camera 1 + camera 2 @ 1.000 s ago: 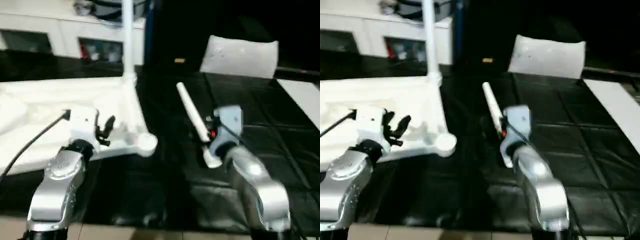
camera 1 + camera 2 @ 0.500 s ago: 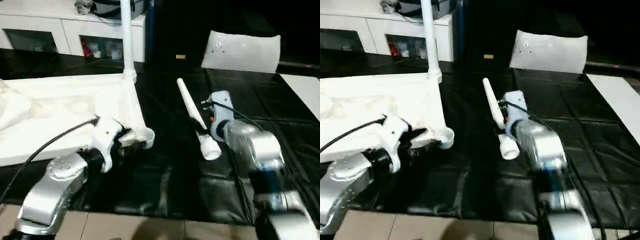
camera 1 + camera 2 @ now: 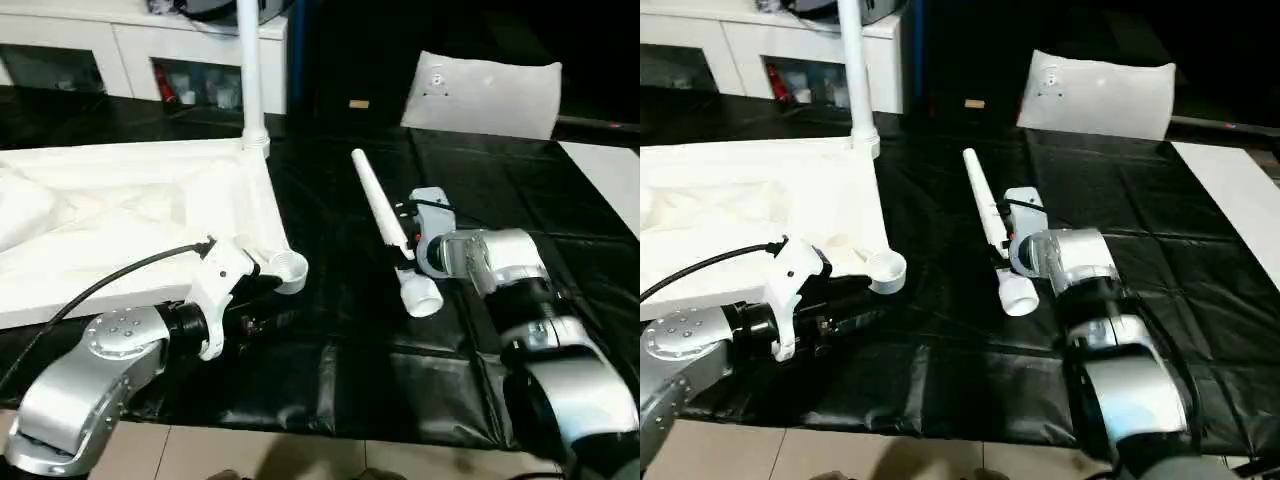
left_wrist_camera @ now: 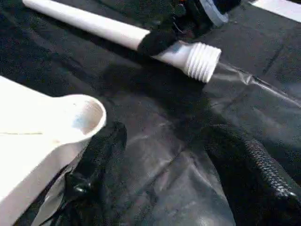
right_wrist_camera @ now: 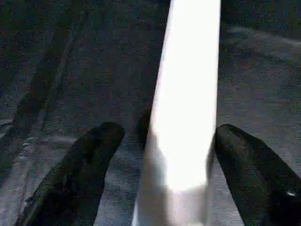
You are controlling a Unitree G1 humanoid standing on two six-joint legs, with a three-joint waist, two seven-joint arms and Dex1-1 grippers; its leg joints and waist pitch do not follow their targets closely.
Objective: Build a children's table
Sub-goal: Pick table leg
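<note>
Right gripper (image 5: 160, 174) fingers (image 5: 80, 165) are spread astride the loose leg (image 3: 385, 225), apparently not yet clamping. Left gripper (image 4: 183, 188) fingers are spread by the tabletop (image 3: 130, 215) corner socket (image 3: 290, 270). Leg: light, stiff, smooth; grip mid-shaft. One leg (image 3: 250, 70) stands installed beyond.

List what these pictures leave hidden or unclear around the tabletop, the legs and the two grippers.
- Tabletop: its left part is cut off by the head views' edge.
- Upright leg: its top runs past the upper edge.
- Right gripper: fingers straddle the lying leg, but contact can't be judged; the right wrist view shows a gap on one side.
- Left gripper: whether it touches the corner socket is unclear.
</note>
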